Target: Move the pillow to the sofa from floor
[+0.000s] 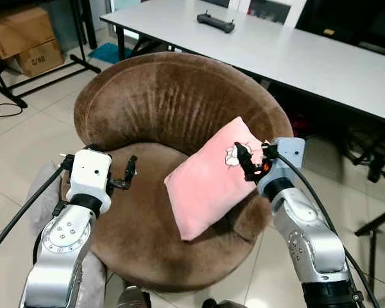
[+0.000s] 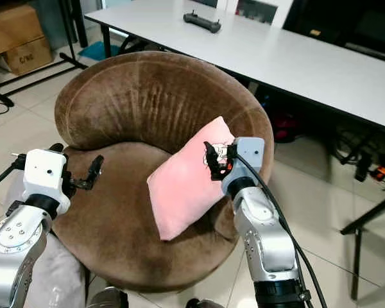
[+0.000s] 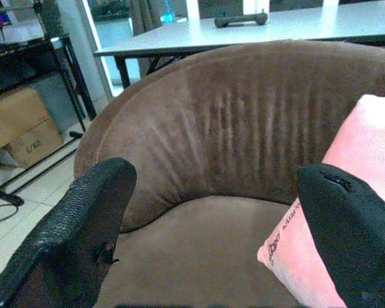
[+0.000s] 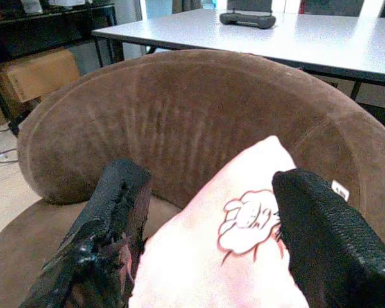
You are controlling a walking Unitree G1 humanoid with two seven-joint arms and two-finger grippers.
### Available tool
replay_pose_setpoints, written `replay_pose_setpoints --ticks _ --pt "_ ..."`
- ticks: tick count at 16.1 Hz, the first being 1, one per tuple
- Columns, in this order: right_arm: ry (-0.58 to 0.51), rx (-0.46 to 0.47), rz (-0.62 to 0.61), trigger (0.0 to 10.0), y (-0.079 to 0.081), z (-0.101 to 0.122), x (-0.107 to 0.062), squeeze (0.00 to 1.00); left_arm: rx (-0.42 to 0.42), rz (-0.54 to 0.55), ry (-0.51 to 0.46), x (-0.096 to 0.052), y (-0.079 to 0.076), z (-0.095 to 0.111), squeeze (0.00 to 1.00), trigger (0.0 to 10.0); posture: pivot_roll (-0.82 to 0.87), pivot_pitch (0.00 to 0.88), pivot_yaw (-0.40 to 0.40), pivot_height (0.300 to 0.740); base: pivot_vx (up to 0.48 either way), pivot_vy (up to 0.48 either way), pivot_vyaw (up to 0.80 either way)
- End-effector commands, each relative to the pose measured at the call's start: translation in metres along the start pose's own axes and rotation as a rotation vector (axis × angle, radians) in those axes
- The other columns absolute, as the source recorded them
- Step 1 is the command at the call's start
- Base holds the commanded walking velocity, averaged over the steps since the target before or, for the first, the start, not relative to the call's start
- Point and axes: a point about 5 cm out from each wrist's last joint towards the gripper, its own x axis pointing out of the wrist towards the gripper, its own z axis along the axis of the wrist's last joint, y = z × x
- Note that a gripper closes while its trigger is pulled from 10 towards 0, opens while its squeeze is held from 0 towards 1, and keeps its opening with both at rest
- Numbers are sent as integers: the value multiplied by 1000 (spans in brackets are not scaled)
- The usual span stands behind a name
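Left eye view: looked down on a round brown sofa (image 1: pixel 173 115), plush velvety fabric, curved tub-shaped back with faint vertical ribbing, circular seat. On the seat's right side, a pink pillow (image 1: pixel 212 179), soft and roughly square, propped tilted against the inner back and right arm of the sofa, a small white-and-red flower-like print near its upper corner. Right tool (image 1: pixel 247 160) held at that upper corner, at the print; two black, rough-textured fingers (image 4: pixel 327 244) spread apart, one on each side of the pillow's top in the right wrist view, not clamped on it. Left tool (image 1: pixel 125 174) hovered over the left side of the seat, well apart from the pillow; fingers (image 3: pixel 83 224) wide open in the left wrist view, gripping nothing, pillow edge with small dark lettering just beside one finger. Silver jointed arms with white wrist blocks and black cables reached in from below.

Behind the sofa, a long white table (image 1: pixel 295 51), smooth flat top, dark legs, carrying a black bar-shaped controller (image 1: pixel 215 23). Off to the left, cardboard boxes (image 1: pixel 22 38) beside a black metal stand. Pale glossy tiled floor (image 1: pixel 19 147) all around, a grey cloth bundle (image 1: pixel 45 192) low beside the left arm.
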Motion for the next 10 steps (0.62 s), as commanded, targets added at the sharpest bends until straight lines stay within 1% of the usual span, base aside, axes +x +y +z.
replay_pose_setpoints --ticks 1,6,10 --pt "-15 -26 -24 10000 -4 6 -2 0 2 -5 -4 -1 -2 2 0 10000 91 0 -89 740 -262 0 0" --pt "-6 -31 -21 10000 -5 6 -2 0 6 -1 1 -2 -2 1 0 10000 91 0 -90 740 -265 0 0" --pt "13 -35 -43 10000 -9 2 -3 0 6 5 1 -3 -2 1 0 10000 93 0 -94 740 -264 0 0"
